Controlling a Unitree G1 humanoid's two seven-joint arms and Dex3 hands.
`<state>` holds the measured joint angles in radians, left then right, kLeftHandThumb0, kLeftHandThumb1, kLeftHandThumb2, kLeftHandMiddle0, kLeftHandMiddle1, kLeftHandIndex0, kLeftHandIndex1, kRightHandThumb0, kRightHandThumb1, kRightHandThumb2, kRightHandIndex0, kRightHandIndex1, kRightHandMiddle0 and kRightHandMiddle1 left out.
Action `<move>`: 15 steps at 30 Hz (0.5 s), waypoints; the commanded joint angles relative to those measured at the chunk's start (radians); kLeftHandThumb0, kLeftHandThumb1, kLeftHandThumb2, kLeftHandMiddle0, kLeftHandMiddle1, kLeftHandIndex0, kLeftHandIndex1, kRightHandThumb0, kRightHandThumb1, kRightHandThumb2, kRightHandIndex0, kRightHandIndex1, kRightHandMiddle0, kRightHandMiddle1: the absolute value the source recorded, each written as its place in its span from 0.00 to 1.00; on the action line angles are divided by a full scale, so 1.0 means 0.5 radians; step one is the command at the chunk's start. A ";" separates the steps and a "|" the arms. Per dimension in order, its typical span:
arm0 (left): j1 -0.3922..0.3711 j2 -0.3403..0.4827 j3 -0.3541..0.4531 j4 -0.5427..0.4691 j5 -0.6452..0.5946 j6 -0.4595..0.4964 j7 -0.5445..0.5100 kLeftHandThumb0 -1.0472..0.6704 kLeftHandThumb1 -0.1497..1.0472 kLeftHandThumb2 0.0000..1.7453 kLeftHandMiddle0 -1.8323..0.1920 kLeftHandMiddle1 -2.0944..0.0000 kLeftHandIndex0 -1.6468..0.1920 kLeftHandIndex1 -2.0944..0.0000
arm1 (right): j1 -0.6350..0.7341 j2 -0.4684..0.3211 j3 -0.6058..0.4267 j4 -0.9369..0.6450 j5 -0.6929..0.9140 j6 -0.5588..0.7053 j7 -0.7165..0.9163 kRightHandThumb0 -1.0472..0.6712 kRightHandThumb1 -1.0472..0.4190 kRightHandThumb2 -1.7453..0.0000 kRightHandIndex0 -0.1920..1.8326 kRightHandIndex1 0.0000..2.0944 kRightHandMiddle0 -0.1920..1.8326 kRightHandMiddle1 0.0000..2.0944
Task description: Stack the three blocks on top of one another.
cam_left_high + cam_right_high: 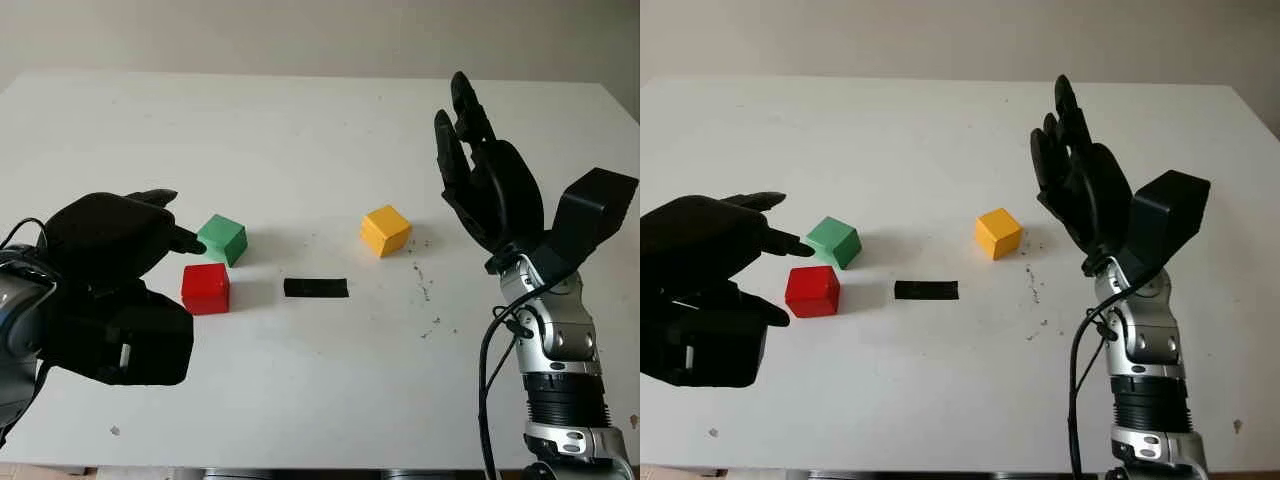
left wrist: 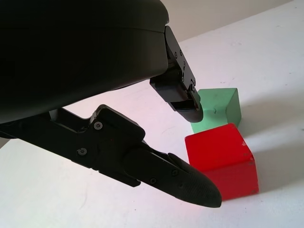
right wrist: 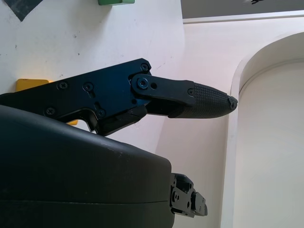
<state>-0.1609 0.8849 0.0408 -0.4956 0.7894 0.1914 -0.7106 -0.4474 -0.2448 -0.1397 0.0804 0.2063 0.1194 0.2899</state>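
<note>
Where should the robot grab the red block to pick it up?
Probably by two opposite upright faces of the red block, coming from above with the open left hand beside it. It sits flat, and the green block is close behind, so pinch the free sides.

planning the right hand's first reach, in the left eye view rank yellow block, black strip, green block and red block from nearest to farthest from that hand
Right hand, open, raised at the table's right side.
1. yellow block, just to its left
2. black strip, mid-table
3. green block, left of centre
4. red block, farthest left
</note>
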 commanded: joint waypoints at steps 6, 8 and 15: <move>-0.066 -0.033 -0.039 0.069 -0.010 -0.004 0.006 0.16 0.89 0.03 0.84 0.97 0.54 0.94 | 0.000 -0.019 -0.020 -0.040 0.010 0.014 -0.008 0.22 0.00 0.68 0.00 0.00 0.00 0.00; -0.072 -0.036 -0.044 0.077 -0.010 -0.002 0.003 0.16 0.90 0.03 0.84 0.98 0.54 0.94 | 0.001 -0.018 -0.021 -0.041 0.010 0.012 -0.015 0.22 0.00 0.68 0.00 0.00 0.00 0.00; -0.081 -0.046 -0.063 0.120 -0.013 -0.024 0.021 0.17 0.90 0.03 0.81 0.97 0.60 0.72 | 0.002 -0.031 -0.024 -0.035 0.009 0.004 -0.002 0.21 0.00 0.68 0.00 0.00 0.00 0.00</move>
<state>-0.1916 0.8655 0.0143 -0.4364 0.7873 0.1826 -0.7065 -0.4474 -0.2459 -0.1439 0.0797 0.2071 0.1215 0.2870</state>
